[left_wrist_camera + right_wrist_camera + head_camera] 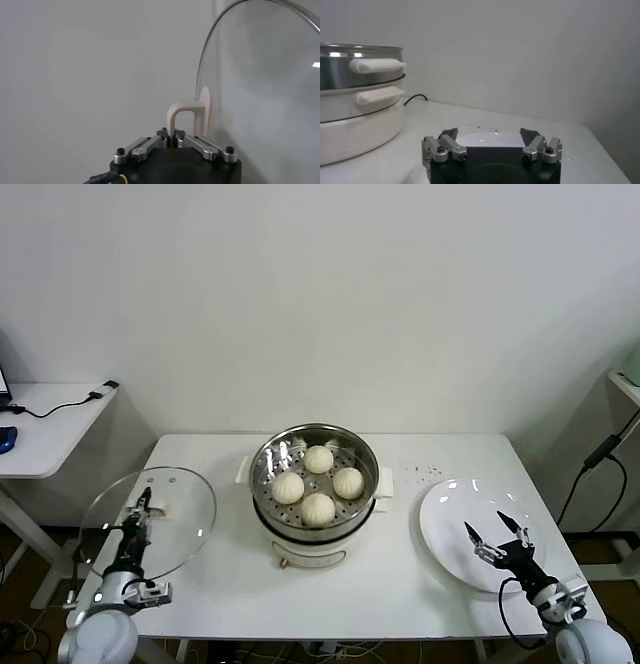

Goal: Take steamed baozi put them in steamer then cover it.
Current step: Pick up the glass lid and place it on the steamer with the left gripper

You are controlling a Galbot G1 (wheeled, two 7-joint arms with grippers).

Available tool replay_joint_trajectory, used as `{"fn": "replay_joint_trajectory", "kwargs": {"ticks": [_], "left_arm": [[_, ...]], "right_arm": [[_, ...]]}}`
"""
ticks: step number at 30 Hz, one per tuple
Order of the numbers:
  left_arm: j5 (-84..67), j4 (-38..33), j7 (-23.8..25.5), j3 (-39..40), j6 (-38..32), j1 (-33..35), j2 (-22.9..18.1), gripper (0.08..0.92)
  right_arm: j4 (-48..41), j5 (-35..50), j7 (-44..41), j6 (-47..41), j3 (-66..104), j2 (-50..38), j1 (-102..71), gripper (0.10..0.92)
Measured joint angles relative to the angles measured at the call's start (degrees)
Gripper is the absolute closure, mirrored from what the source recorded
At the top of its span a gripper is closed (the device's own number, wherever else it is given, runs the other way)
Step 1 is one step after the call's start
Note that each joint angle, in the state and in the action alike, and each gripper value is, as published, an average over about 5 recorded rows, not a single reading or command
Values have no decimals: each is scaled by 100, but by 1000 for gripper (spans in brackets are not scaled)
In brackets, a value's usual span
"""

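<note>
On the white table [420, 574] against a plain wall, the steamer [316, 529] holds four baozi [318, 486], while left of it the left gripper [143, 506] clamps the raised cover [150, 524] by its handle [186, 116] and the right gripper [497, 533] hangs spread over the plate [445, 524].

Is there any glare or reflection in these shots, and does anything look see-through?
Head view: bright highlights on the steamer rim and a light patch on the plate; the table shows through the glass cover. Left wrist view: the wall shows through the cover, with a pale glint near its edge. Right wrist view: light streaks on the steamer's metal band.
</note>
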Motion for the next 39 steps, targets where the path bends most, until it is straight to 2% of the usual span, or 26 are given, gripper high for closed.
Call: {"fn": "replay_joint_trajectory", "kwargs": {"ticks": [5,11,16,21,25,29,39], "left_arm": [[-142,-911,228,88,695,322,337,852],[-339,-1637,514,425,1545,347,876,852],[-404,-1998,918,1050,2269,-9,1225,852],[-277,-2163,1585,1919,2830,-628,1341,852],[-35,-2163,2080,2623,3133,-1184,1213,852],[298,-2017,2400,3262,3344,-1691,919,852],[965,-1262,2676,4267,3558,-2536,-216,852]], "right_arm": [[-25,-89,76,16,-51,0,101,203],[-121,-223,171,83,-123,52,260,203],[-236,-334,216,129,-189,90,402,203],[-353,-408,242,151,-242,108,557,203],[-459,-451,257,191,-267,113,685,203],[-557,-498,266,235,-262,116,755,203],[-691,-593,252,313,-151,111,751,203]]}}
